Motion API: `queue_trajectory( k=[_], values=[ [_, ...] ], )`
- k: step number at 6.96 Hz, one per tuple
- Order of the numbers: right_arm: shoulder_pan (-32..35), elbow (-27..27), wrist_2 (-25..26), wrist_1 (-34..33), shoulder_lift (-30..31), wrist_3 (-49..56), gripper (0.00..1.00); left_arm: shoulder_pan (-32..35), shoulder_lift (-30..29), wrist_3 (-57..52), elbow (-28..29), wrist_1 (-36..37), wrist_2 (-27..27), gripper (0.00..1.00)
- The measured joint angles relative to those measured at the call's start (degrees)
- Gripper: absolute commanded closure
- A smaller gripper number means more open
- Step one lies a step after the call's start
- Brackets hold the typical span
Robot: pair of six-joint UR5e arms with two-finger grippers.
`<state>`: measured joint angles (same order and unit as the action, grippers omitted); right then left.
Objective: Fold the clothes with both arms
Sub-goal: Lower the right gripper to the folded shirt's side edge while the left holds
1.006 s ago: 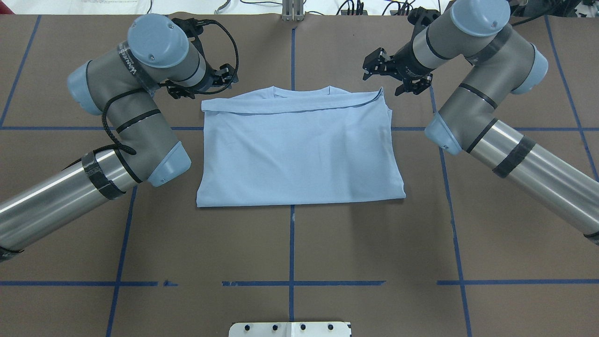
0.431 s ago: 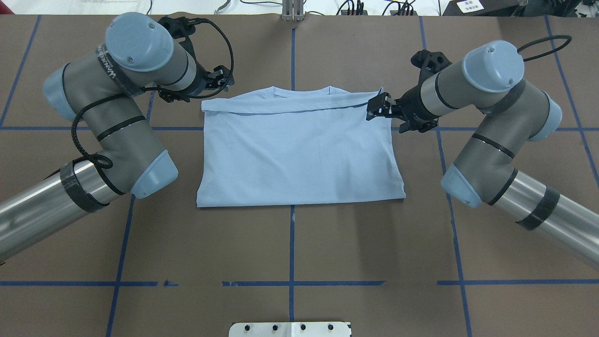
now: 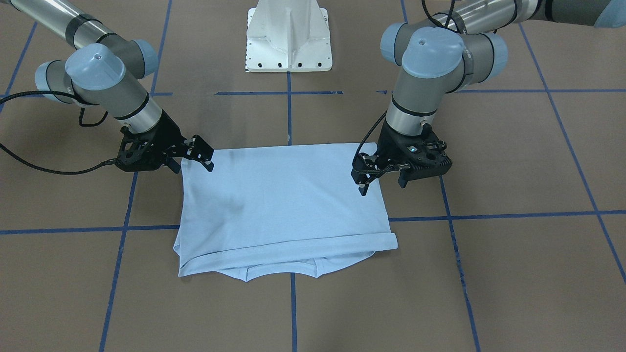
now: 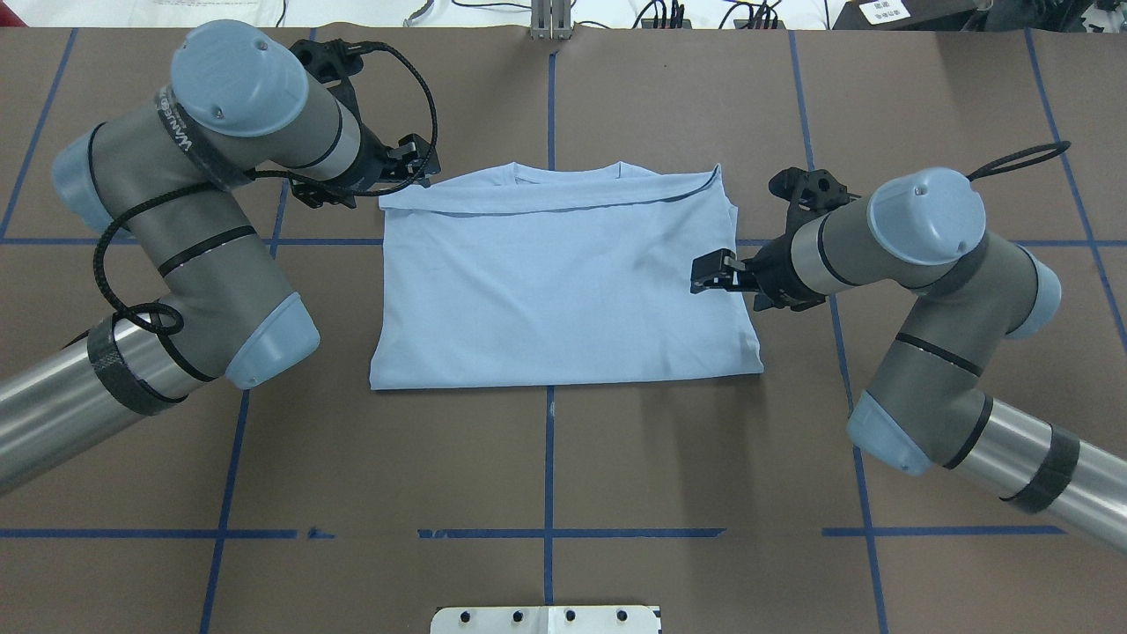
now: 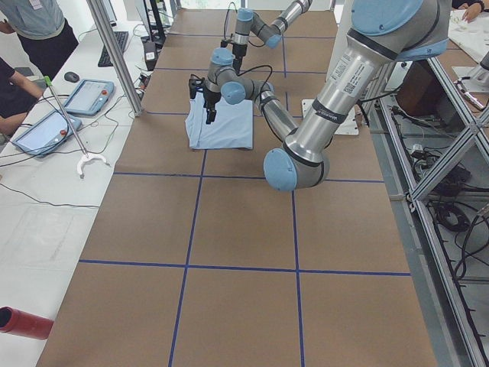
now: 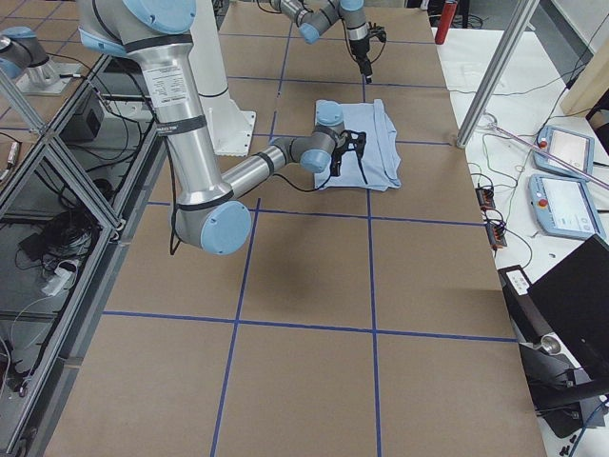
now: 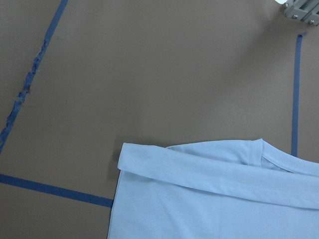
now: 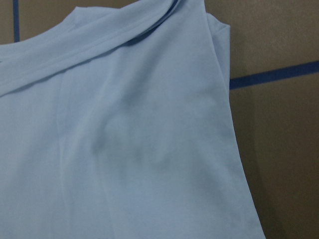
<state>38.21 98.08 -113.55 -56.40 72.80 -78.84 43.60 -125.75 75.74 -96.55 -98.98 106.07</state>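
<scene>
Brown table [image 4: 440, 458], blue tape grid [image 4: 572, 533], white pedestal [image 3: 288, 39].

One T-shirt [image 4: 555, 291] lies on one table [image 4: 546, 458]. Two arms are present, left arm [image 4: 207, 264] and right arm [image 4: 933, 317], carrying two grippers, left gripper [image 4: 421, 165] and right gripper [image 4: 703, 273]. One white pedestal base [image 3: 288, 36] recorded.

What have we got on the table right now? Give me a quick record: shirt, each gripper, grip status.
shirt: light blue T-shirt, folded into a rectangle, lying flat on the table
far edge: folded band lies across it, with the collar showing beyond
left gripper: open, at the shirt's left edge, holding nothing
right gripper: open, at the shirt's right edge, holding nothing
fingertips touching cloth: none
</scene>
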Motion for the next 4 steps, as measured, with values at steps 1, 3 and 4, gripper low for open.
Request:
queue_trajectory(
  k=[1,3,4],
  values=[
    [-1.33,0.53,0.75,-0.02,1.43,0.00,0.00,0.00,0.02,-0.04,-0.27,0.25,0.20,0.00],
    [-2.32,0.75,1.10,-0.14,3.49,0.00,0.02,-0.01,0.01,0.00,-0.56,0.36,0.31,0.00],
    [-2.64,0.71,1.06,-0.30,3.80,0.00,0.08,-0.01,0.03,0.02,-0.71,0.35,0.29,0.00]
  ],
)
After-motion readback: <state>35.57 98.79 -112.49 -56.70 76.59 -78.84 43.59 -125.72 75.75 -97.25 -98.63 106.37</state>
